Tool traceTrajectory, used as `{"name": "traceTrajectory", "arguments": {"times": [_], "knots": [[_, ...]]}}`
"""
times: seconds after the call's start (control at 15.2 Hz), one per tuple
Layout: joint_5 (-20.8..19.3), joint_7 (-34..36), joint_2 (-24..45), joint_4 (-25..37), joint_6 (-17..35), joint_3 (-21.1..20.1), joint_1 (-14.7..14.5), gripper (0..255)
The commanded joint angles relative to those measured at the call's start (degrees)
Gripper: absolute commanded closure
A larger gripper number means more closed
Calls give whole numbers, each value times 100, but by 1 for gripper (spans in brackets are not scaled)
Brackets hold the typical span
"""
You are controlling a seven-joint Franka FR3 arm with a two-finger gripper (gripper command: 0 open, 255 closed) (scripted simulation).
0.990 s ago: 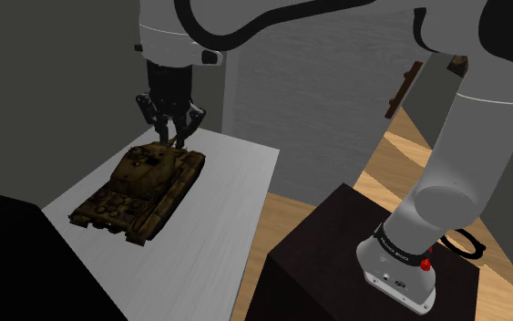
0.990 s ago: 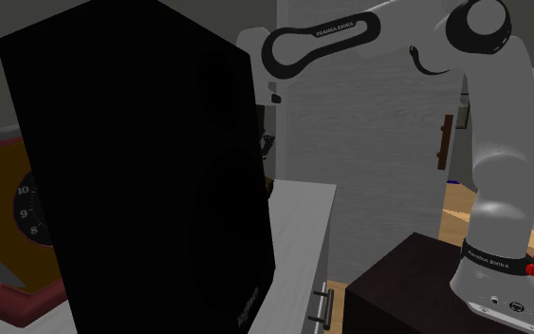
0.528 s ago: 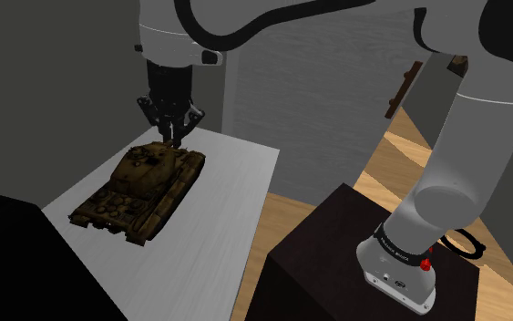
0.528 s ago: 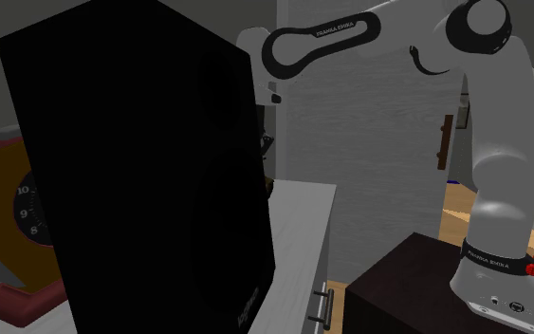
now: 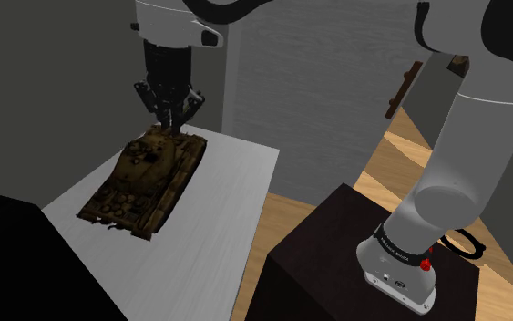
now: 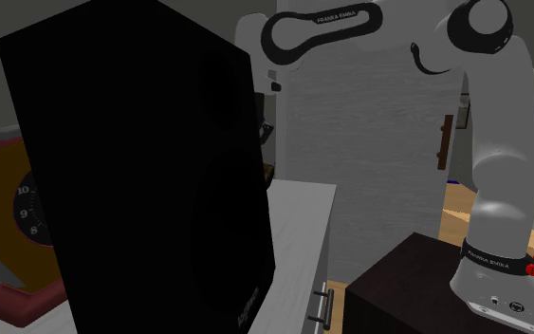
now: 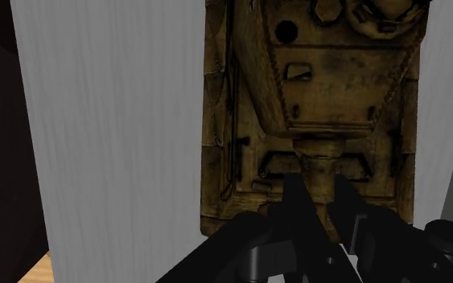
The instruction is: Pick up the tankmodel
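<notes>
Both fingers [image 7: 294,207] of the gripper [image 5: 168,122] have clamped the gun barrel [image 7: 319,165] of the tank model [image 5: 145,175] and risen. The barrel end now tilts up off the white table [image 5: 236,187], with the other end apparently resting on it. Grasp judged secure — lift incomplete.

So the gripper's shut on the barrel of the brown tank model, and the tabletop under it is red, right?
Not red: the shoulder view shows the tabletop is pale grey. The rest holds: the gripper is shut on the brown tank model at its barrel.
</notes>
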State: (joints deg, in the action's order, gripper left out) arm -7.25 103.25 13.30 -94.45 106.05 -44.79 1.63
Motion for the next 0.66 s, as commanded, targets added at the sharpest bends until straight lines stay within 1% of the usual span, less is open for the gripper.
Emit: {"name": "traceTrajectory", "arguments": {"times": [0.0, 0.46, 0.59], "knots": [[20, -8, -28, 144, -153, -10, -3, 255], [5, 5, 3, 720, -703, -29, -66, 255], [4, 6, 4, 733, -715, -29, -68, 255]]}}
